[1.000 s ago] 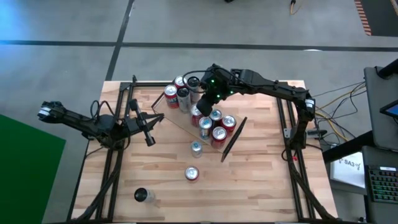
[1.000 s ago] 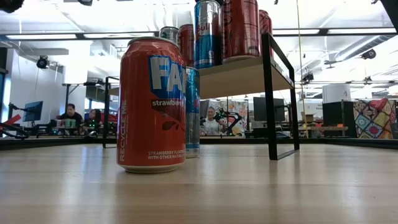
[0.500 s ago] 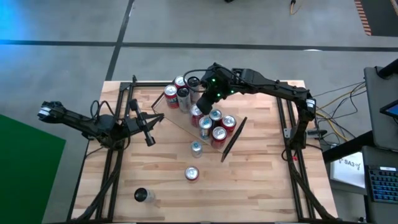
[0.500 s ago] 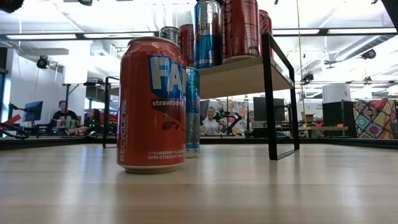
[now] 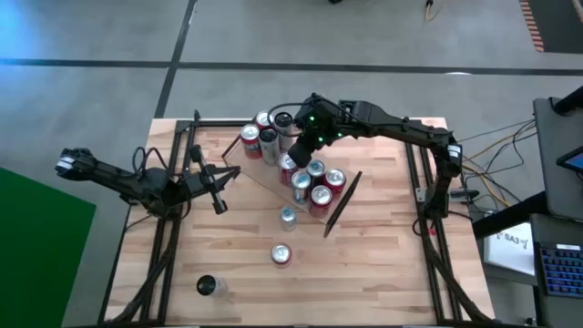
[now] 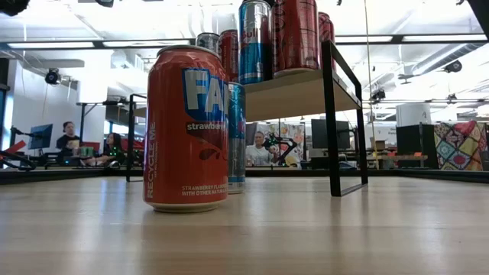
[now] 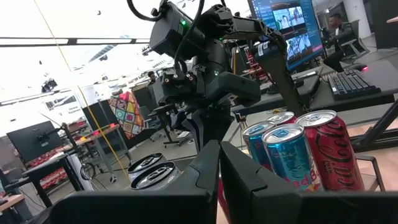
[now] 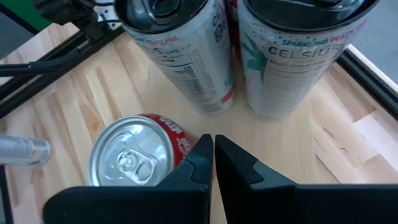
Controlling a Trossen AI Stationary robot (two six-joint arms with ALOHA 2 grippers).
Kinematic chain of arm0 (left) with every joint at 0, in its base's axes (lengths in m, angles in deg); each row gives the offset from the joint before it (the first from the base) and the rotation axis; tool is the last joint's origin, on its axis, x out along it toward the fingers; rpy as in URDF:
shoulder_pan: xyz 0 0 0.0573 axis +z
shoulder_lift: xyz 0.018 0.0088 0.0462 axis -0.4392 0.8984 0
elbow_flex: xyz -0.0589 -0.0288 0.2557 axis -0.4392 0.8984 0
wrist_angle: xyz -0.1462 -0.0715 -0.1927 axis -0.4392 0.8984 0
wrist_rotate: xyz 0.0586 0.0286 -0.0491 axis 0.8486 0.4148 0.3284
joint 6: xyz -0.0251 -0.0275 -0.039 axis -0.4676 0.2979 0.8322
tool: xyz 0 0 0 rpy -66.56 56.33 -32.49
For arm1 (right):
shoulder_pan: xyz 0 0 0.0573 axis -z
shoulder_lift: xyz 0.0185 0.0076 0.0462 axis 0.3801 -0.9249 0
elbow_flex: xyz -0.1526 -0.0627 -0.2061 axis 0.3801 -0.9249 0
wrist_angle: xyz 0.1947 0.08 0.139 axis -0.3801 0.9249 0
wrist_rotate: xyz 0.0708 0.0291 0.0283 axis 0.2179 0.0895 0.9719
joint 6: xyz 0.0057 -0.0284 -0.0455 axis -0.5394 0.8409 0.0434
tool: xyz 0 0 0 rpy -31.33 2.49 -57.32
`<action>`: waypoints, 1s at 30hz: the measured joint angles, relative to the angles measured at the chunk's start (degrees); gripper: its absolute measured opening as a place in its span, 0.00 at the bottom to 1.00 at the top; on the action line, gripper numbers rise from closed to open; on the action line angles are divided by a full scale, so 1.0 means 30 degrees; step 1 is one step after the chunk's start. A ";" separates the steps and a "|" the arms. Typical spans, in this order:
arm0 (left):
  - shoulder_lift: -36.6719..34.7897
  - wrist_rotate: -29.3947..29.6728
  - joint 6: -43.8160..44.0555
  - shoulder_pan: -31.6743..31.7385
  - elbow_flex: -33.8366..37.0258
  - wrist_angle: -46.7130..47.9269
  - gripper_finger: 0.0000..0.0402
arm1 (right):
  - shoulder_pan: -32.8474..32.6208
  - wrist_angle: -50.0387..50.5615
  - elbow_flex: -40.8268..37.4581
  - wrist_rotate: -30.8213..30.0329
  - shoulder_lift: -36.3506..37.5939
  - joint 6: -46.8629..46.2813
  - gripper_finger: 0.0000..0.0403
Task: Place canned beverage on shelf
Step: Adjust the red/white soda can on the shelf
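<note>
The shelf point(image 5: 260, 173) stands slantwise at the table's middle, with several cans upright on its plank. My right gripper point(image 5: 296, 150) is shut above the plank point(image 8: 280, 143), slanting down. Its tips point(image 8: 212, 144) are beside a red can point(image 8: 127, 162) and short of two white Celsius cans point(image 8: 186, 50). My left gripper point(image 5: 219, 205) waits shut at the table's left, and its tips point(image 7: 219, 152) face the shelf. On the tabletop stand a red Fanta can point(image 6: 187, 126), a blue-silver can point(image 5: 288, 217) and a dark can point(image 5: 209, 286). My right gripper's shut fingers point(image 8: 193, 158) come slanting down next to the red can's top rim point(image 8: 177, 140). The view runs along the fingers, so I cannot tell whether they touch it. The can stands upright on the plank.
Black frame rails point(image 5: 168, 228) run along the table's left and right sides. The shelf's black end frame point(image 6: 336, 114) rises near the table's middle. Bare wood point(image 5: 364, 273) lies toward the near right. People sit at desks beyond the far edge.
</note>
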 joint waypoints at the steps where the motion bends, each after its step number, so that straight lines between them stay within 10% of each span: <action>1: -0.0007 0.0000 0.0006 0.0000 0.0000 0.0000 0.00 | -0.0011 0.0000 0.0000 0.0096 0.0000 -0.0027 0.02; 30: -0.0007 0.0000 0.0000 -0.0001 0.0000 0.0000 0.00 | -0.0634 -0.0342 0.0007 0.0641 0.0000 0.0692 0.02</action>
